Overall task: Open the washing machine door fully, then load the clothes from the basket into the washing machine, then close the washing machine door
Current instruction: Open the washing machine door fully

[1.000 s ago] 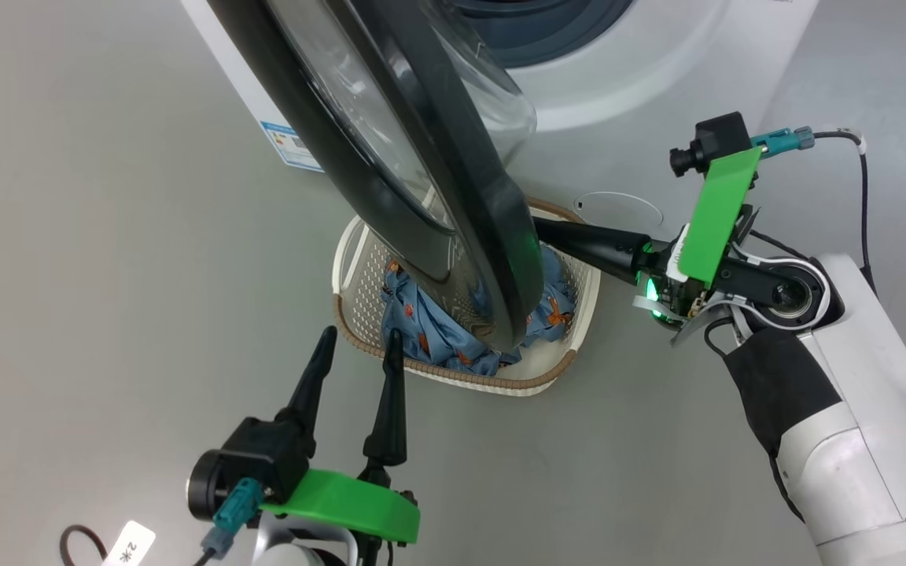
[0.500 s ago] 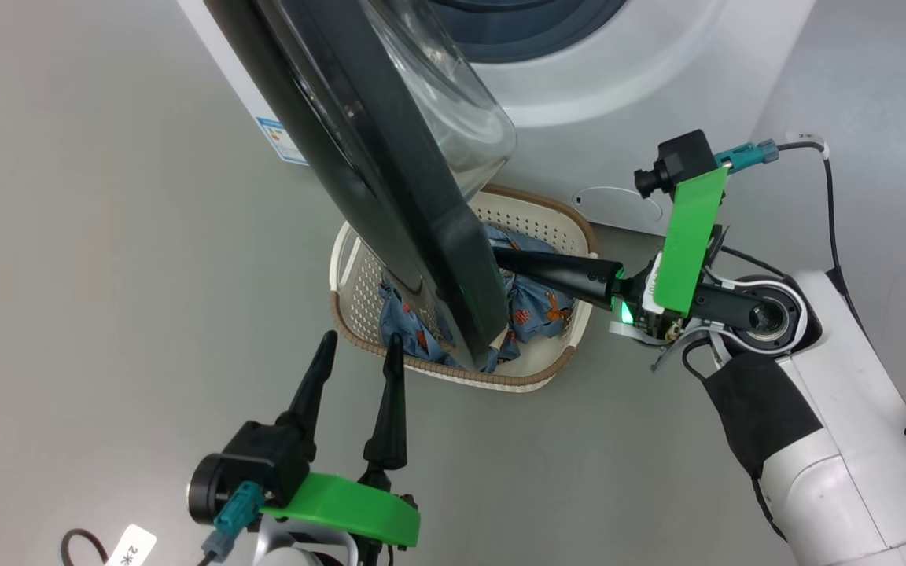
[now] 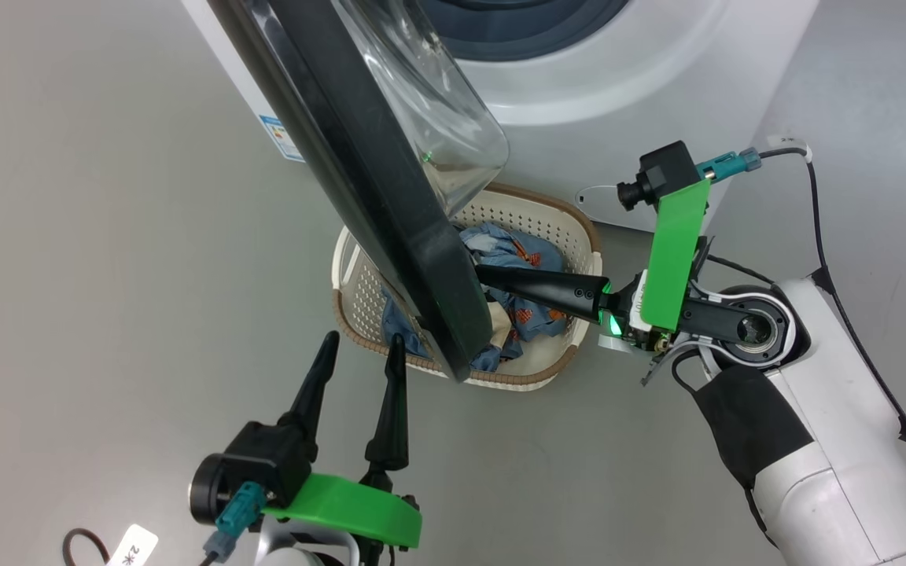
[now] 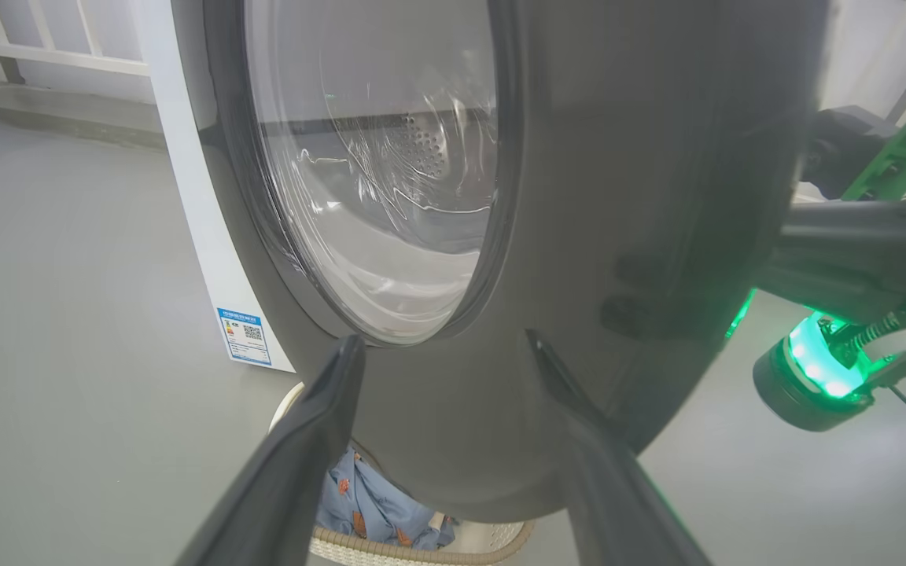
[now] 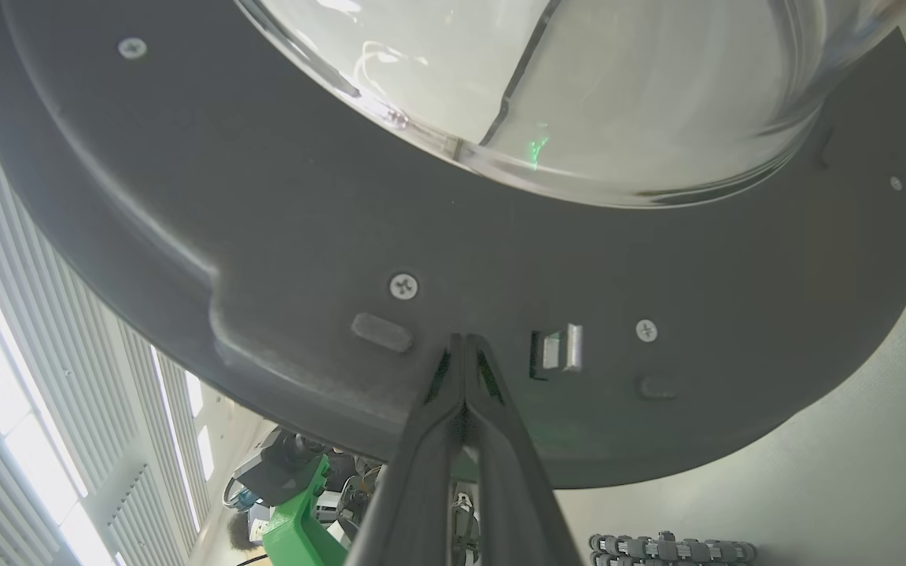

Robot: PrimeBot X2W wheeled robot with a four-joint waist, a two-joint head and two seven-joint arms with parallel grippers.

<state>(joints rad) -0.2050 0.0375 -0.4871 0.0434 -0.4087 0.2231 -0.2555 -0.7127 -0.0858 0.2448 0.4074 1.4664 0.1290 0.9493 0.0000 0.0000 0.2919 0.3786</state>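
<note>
The washing machine door, a large round disc of glossy black plastic, is swinging out from the upper left of the head view toward the centre, with its clear, bulging glass bowl facing the white, box-shaped washing machine at the top. The right tool is coming in from the right with its 2 long, tapered dark fingers clenched together and gripping nothing, and in the right wrist view its tips are pressing against the door's matte inner face, between a round screw head and a small rectangular latch slot. The left tool is hovering at the lower centre, released and empty, with its 2 pointed fingers standing apart. The basket, cream perforated plastic with a brown woven-look rim, is sitting on the smooth grey floor under the door's lower edge. The clothes, soft crumpled light-blue fabric with small orange figures, are lying inside it.
</note>
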